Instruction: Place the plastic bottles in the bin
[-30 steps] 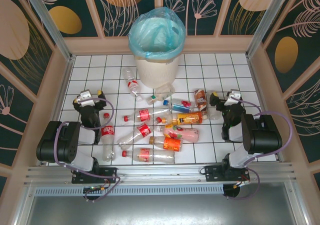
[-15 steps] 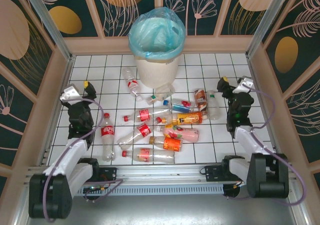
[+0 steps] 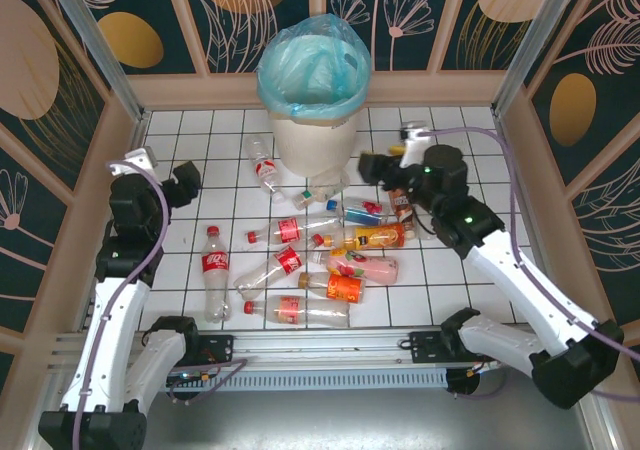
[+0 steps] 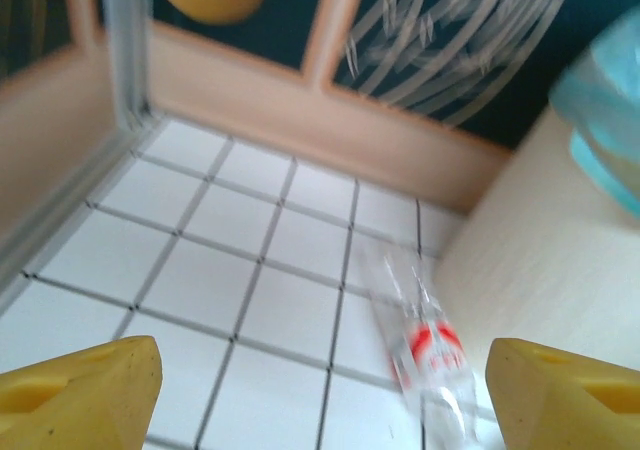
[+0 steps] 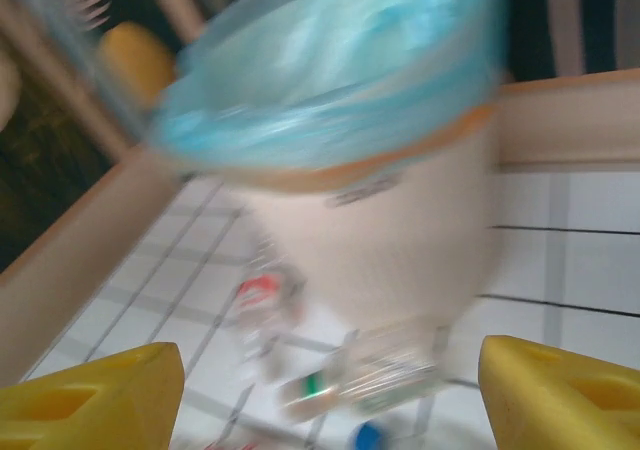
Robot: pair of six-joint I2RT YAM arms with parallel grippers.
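Observation:
The off-white bin (image 3: 312,120), lined with a light blue bag, stands at the back of the white tiled floor. Plastic bottles lie scattered in front of it: a clear red-labelled one (image 3: 263,167) by its left side, a green-capped clear one (image 3: 318,192), an orange one (image 3: 372,237), a pink one (image 3: 360,267). My left gripper (image 3: 185,179) hovers left of the bin, open and empty; in its wrist view the gripper (image 4: 320,390) faces the red-labelled bottle (image 4: 430,345). My right gripper (image 3: 373,165) hangs open beside the bin's right wall; in the blurred wrist view the gripper (image 5: 330,395) looks at the green-capped bottle (image 5: 370,380) below the bin (image 5: 390,200).
Wooden side walls (image 3: 108,185) and a back ledge (image 3: 430,88) enclose the floor. A brown bottle (image 3: 401,202) lies under the right arm. Several red-labelled bottles, among them one (image 3: 214,270) at the left, lie near the front rail (image 3: 320,345).
Both arms have unfolded from low near the front and reached up and forward. The left gripper mostly rose at the left, the right swung left to the bin. The bottles lie as before.

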